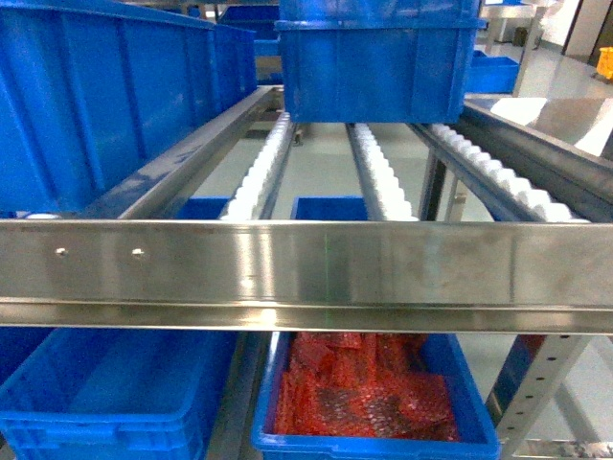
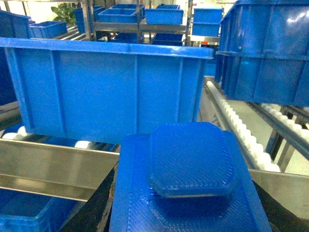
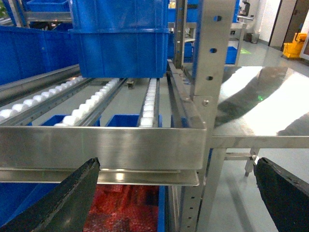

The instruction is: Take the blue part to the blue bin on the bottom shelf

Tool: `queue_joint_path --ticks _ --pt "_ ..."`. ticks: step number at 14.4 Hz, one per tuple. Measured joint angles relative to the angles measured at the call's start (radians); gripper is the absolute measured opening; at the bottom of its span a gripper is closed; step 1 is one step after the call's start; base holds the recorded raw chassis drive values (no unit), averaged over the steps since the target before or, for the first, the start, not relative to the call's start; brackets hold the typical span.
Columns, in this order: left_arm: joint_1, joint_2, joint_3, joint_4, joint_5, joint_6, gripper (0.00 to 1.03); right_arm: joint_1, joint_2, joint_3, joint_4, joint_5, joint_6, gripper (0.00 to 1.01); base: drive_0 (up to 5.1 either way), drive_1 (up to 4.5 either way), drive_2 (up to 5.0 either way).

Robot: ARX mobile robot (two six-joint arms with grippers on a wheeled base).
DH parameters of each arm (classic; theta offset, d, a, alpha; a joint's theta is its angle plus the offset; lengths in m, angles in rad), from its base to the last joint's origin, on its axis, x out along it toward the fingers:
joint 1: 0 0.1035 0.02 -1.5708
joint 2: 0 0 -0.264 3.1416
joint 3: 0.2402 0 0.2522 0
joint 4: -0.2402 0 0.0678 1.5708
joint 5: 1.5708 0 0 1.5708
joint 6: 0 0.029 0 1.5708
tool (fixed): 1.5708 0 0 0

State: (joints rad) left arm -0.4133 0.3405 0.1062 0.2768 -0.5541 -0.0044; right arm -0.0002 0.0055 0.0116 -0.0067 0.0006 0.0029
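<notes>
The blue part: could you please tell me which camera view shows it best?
The left wrist view shows it best: the blue part fills the lower middle of the picture, its raised top plain, in front of a large blue crate. The head view and the right wrist view show nothing of it, only rack rails, rollers and crates.

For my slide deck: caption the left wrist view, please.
Left gripper holding the blue part before a blue crate on the roller rack.
</notes>
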Motion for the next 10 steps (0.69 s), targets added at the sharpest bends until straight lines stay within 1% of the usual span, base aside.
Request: queue_joint_path --ticks 5,9,10 --pt "0.000 0.000 0.000 0.000 0.000 0.000 0.43 0.000 0.000 0.000 0.000 0.000 0.000 0.98 -5.0 2.42 2.4" --pt "0.000 -0.003 0.000 0.000 -0.006 0.000 0.43 0.000 0.000 0.000 0.006 -0.002 0.000 0.98 -4.9 1.20 3.4" --pt "0.000 -0.003 0.000 0.000 -0.006 0.000 0.43 0.000 0.000 0.000 0.003 -0.003 0.000 0.98 0.0 0.00 0.0"
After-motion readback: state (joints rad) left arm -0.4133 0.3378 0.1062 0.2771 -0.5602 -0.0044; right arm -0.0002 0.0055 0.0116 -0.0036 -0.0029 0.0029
